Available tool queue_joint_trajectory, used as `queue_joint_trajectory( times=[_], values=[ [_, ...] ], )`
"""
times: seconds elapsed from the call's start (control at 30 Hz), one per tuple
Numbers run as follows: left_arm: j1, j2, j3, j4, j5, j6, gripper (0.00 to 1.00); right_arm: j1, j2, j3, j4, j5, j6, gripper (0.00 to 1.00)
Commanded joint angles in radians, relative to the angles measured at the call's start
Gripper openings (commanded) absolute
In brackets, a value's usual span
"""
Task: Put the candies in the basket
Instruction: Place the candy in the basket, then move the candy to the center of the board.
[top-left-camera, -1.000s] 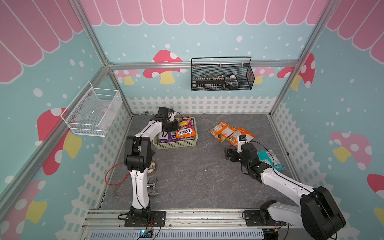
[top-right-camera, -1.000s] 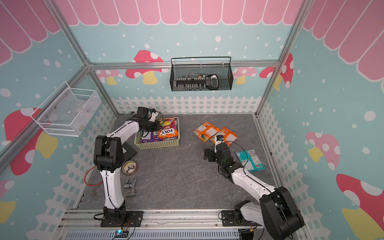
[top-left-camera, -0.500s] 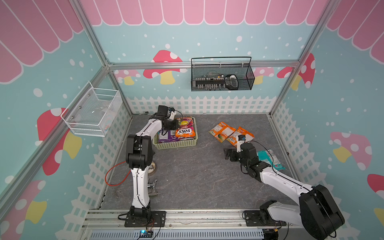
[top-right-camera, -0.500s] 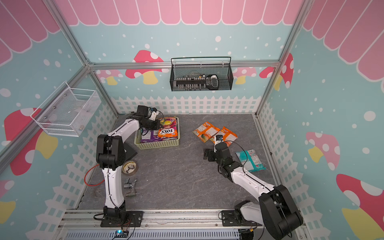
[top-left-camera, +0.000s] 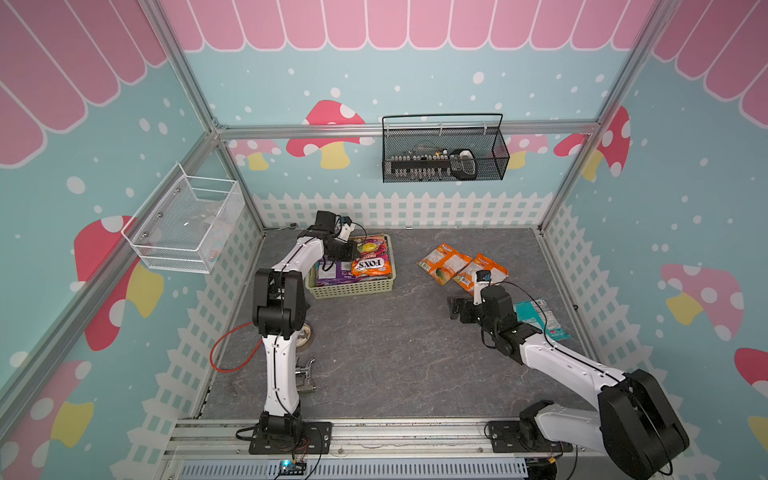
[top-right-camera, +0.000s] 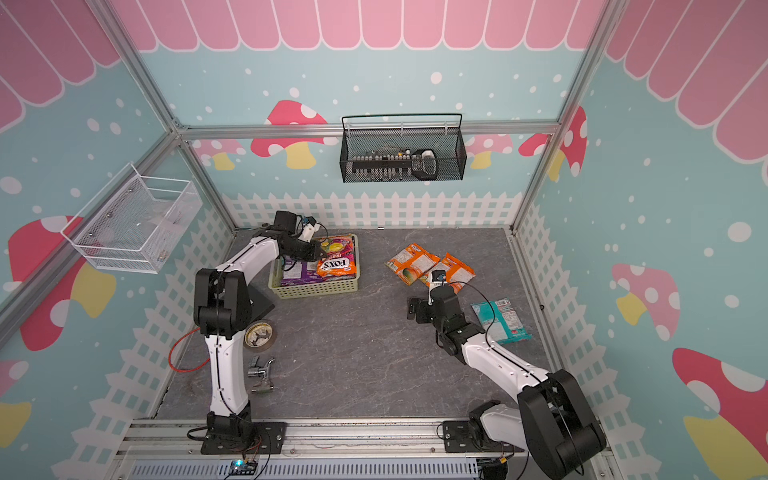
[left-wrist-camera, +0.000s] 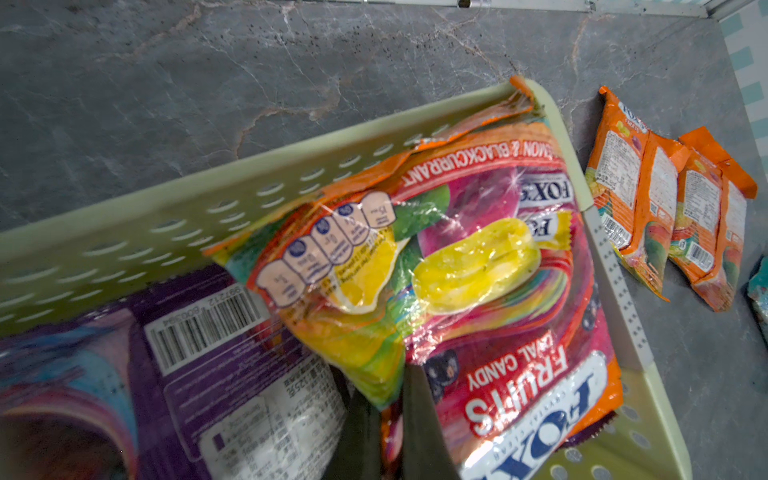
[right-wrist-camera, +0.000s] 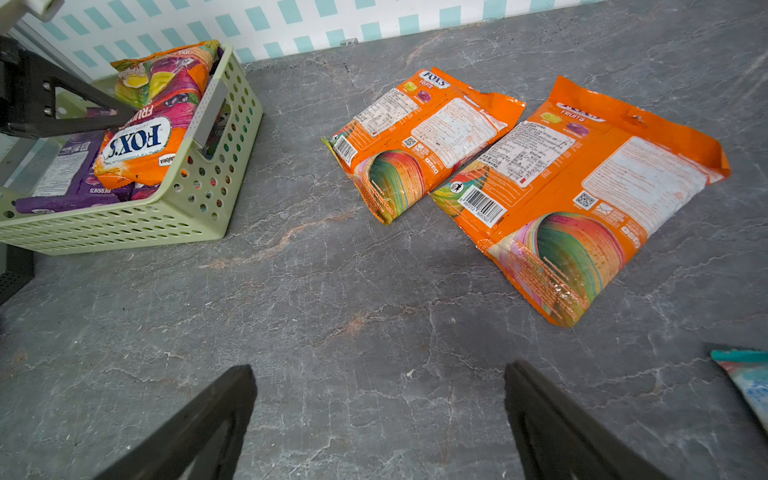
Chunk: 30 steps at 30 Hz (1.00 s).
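Observation:
The pale green basket sits at the back left and holds a purple candy bag and an orange-red FOX'S Fruits bag. Over the basket, my left gripper is shut on the corner of a colourful candy bag, which leans on the basket's far wall. Two orange bags lie face down on the floor to the right. A teal bag lies near the right wall. My right gripper hangs open and empty above bare floor, short of the orange bags.
A black wire basket hangs on the back wall and a white wire basket on the left wall. A tape roll, a metal fitting and a red cable lie near the left arm's base.
Almost nothing differs. The left arm has shifted very slightly over the basket, still shut on the bag. The right arm has stayed where it was.

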Motion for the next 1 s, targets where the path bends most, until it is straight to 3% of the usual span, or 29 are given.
queue_joint_trajectory(
  times=[0.0,0.07,0.17,0.33,0.5,0.63,0.83,0.97],
  values=[
    [-0.002,0.034,0.021,-0.074,0.019,0.044,0.0,0.007,0.004,0.024,-0.007,0.017,-0.011,0.98],
    [-0.002,0.031,0.026,-0.079,0.008,0.041,0.0,0.006,0.006,0.024,-0.005,0.018,-0.013,0.99],
    [-0.001,0.012,0.038,-0.077,-0.017,0.025,0.24,0.007,0.012,0.024,-0.006,0.028,-0.01,0.99],
    [0.003,-0.057,0.076,-0.077,-0.001,-0.011,0.43,0.006,0.002,0.018,-0.013,0.096,0.016,0.99],
    [0.002,-0.186,0.057,-0.067,0.034,-0.08,0.52,-0.017,0.001,0.079,-0.213,0.28,0.221,0.99],
    [0.005,-0.346,-0.089,0.007,0.034,-0.156,0.56,-0.075,-0.016,0.067,-0.277,0.274,0.362,0.99],
    [0.01,-0.626,-0.358,0.123,-0.009,-0.271,0.61,-0.204,0.065,0.131,-0.308,0.361,0.258,0.98],
    [0.01,-0.786,-0.543,0.199,0.038,-0.355,0.63,-0.313,0.155,0.203,-0.371,0.451,0.224,0.98]
  ],
)
